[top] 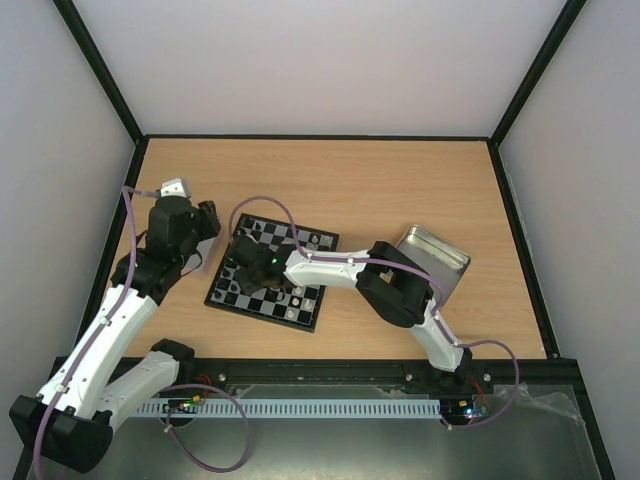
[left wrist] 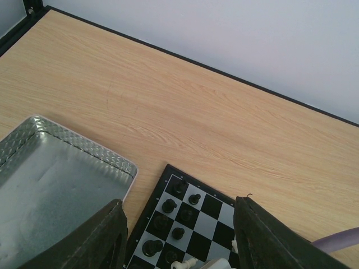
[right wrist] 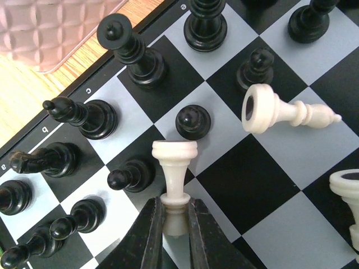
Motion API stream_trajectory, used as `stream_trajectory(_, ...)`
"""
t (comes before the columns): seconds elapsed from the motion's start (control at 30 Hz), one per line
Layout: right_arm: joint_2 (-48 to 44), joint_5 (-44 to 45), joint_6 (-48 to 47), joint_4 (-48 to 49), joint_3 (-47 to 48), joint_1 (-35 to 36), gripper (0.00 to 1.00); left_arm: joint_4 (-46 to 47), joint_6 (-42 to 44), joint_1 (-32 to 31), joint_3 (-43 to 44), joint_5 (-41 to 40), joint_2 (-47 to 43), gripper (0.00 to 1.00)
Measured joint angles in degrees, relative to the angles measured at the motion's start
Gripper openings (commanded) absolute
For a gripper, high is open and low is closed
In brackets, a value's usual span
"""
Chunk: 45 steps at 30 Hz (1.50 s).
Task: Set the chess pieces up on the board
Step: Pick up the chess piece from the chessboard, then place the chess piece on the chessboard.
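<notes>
The board (top: 300, 304) lies mid-table with black and light-grey squares. My right gripper (right wrist: 174, 218) is shut on a cream-white chess piece (right wrist: 174, 168), gripping it by the head, its base pointing away over the board (right wrist: 269, 185). Several black pieces (right wrist: 137, 53) stand in two rows at the board's left end. Another cream-white piece (right wrist: 280, 112) lies on its side on the board. In the top view the right gripper (top: 250, 262) is over the board's left half. My left gripper (top: 205, 232) hangs open and empty left of the board, its fingers (left wrist: 90, 241) framing the black pieces (left wrist: 171, 206).
A shallow silver tin (top: 433, 256) sits right of the board, partly under the right arm. Another silver tin (left wrist: 50, 190) lies under my left gripper, left of the board. A further cream-white piece (right wrist: 350, 196) shows at the right edge of the right wrist view.
</notes>
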Motion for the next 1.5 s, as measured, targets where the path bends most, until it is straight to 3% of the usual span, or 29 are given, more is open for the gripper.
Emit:
stream_trajectory(0.63,-4.90,-0.26,-2.80,2.21,-5.97,0.15,0.09,0.00,0.00,0.04,0.00,0.09,0.00,0.55)
stream_trajectory(0.83,-11.56,-0.42,-2.54,4.90,-11.30,0.17,0.08,0.00,-0.07,0.04,-0.04,2.58,0.00,0.66)
stream_trajectory(1.0,-21.40,1.11,-2.40,10.56,-20.48,0.20,0.08,0.59,-0.74,0.07,-2.05,11.28,0.11,0.75)
stream_trajectory(1.17,-31.39,3.13,-2.60,17.73,-30.80,0.22,0.07,2.45,-1.66,0.26,-5.18,25.42,2.16,0.76)
stream_trajectory(1.37,-38.69,4.90,-4.00,23.91,-36.92,0.22,0.07,4.87,-2.43,0.26,-6.60,42.58,7.72,0.73)
stream_trajectory(1.5,-41.22,5.44,-5.29,26.32,-37.55,0.22,0.07,7.13,-3.65,0.26,-7.13,50.75,9.55,0.60)
